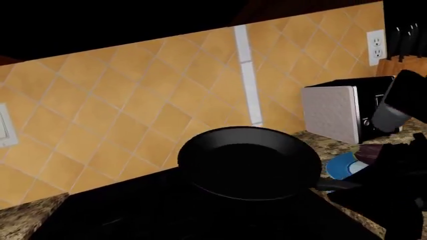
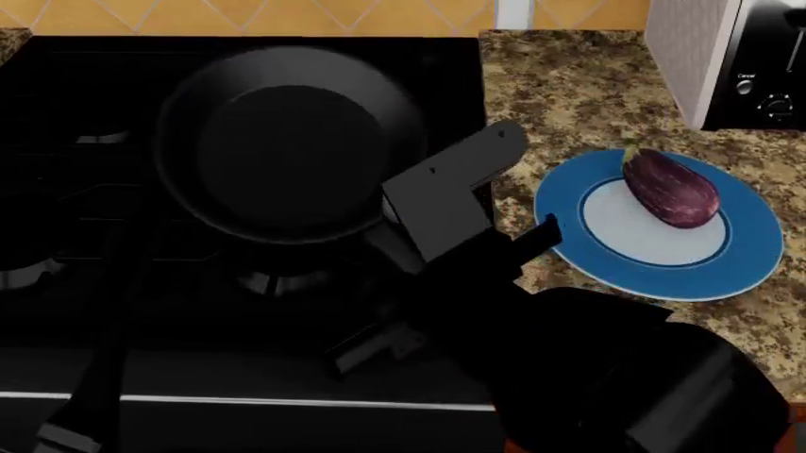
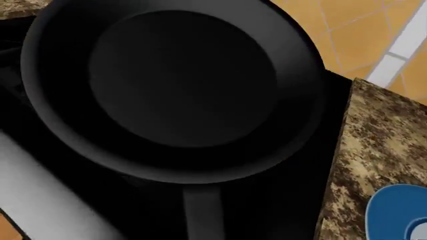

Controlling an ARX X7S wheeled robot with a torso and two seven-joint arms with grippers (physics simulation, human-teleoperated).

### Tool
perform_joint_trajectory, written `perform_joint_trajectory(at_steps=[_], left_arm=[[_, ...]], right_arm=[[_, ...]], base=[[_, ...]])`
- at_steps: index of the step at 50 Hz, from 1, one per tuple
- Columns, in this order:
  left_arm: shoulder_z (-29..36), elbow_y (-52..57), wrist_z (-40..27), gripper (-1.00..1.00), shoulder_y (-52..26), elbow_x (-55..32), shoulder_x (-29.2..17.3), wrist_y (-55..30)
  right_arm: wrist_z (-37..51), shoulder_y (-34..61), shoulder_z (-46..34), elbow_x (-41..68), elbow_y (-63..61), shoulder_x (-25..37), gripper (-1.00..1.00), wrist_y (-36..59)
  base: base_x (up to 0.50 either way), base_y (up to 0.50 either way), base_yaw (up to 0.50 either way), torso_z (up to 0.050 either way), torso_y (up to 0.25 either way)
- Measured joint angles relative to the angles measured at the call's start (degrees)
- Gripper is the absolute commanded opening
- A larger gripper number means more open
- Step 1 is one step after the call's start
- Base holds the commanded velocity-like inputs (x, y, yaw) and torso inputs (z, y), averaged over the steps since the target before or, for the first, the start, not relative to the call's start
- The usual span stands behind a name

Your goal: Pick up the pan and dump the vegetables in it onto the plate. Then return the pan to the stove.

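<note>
Robot's basically all glossy black: the right arm (image 2: pixel 592 368) is a fat rounded shell, topped near the blue-rimmed plate (image 2: pixel 756 255) by a flat angular black bracket plate (image 2: pixel 447 189) with tiny screw dots.

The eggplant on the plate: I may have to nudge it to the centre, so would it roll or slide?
The eggplant is egg-shaped and smooth, so it would probably roll rather than slide. It lies near the plate's blue rim, so a careless push might send it onto the counter. It looks rigid and light.

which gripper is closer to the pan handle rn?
Right. Its arm sits over the pan handle at the rim, by the plate. The left is low at the stove front, farther off.
</note>
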Motion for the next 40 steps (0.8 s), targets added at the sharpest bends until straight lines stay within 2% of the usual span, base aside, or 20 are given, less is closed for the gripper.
perform_joint_trajectory(at_steps=[16, 40], left_arm=[[-0.5, -0.2, 0.3, 1.00, 2.7, 1.1, -1.1, 2.8], [-1.1, -0.2, -0.3, 1.00, 4.1, 1.0, -2.5, 4.7]], right_arm=[[-4.2, 3.8, -5.4, -1.9, 6.4, -3.0, -1.00, 2.3], [-11.3, 6.7, -9.3, -7.6, 21.1, -8.3, -1.00, -2.7]], base=[[0.00, 0.00, 0.00, 0.001, 0.005], [0.00, 0.00, 0.00, 0.001, 0.004]])
